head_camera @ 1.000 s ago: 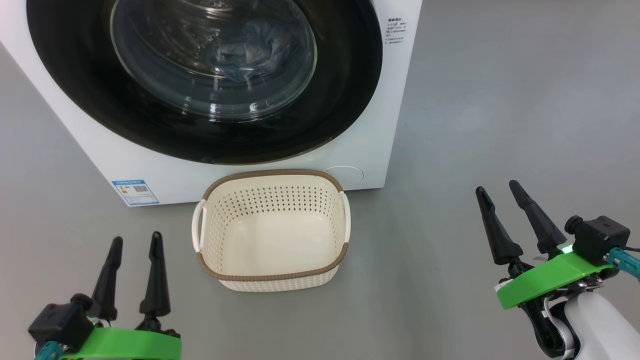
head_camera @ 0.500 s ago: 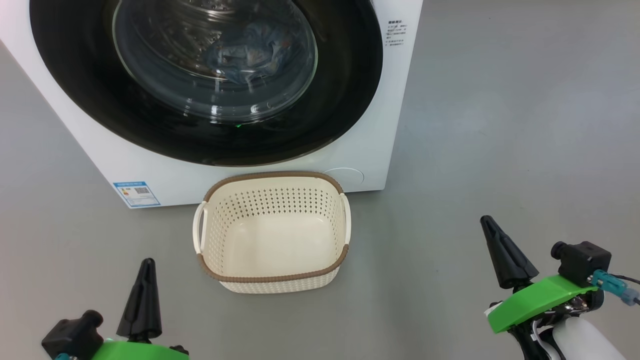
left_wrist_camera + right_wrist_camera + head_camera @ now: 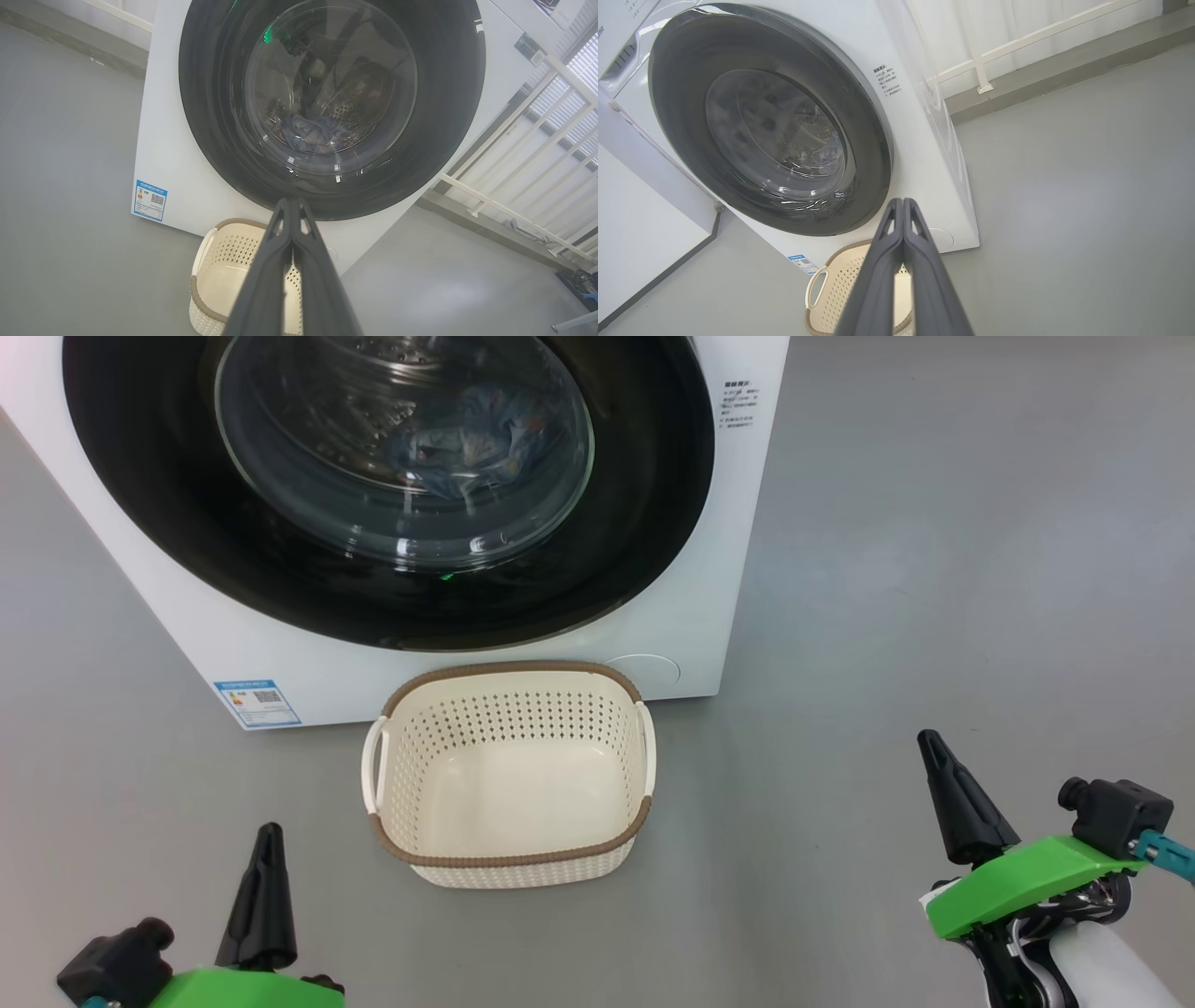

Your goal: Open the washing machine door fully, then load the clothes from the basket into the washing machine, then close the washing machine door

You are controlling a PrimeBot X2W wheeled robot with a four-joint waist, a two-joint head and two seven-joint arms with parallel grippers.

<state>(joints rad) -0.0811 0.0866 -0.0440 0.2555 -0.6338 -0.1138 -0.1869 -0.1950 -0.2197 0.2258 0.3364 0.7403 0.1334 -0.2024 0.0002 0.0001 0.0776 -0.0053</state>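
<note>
The head camera looks steeply down on the basket (image 3: 509, 852) standing close before the washing machine (image 3: 733, 523). Both wrist cameras sit lower, angled down at its door (image 3: 653, 476), sharing basket and door.

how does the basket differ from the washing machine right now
The basket is empty; the washing machine holds the clothes in its drum. The basket is open on top; the washing machine is shut by its door. The basket is small and cream; the washing machine big and white. Both stand on the grey floor.
</note>
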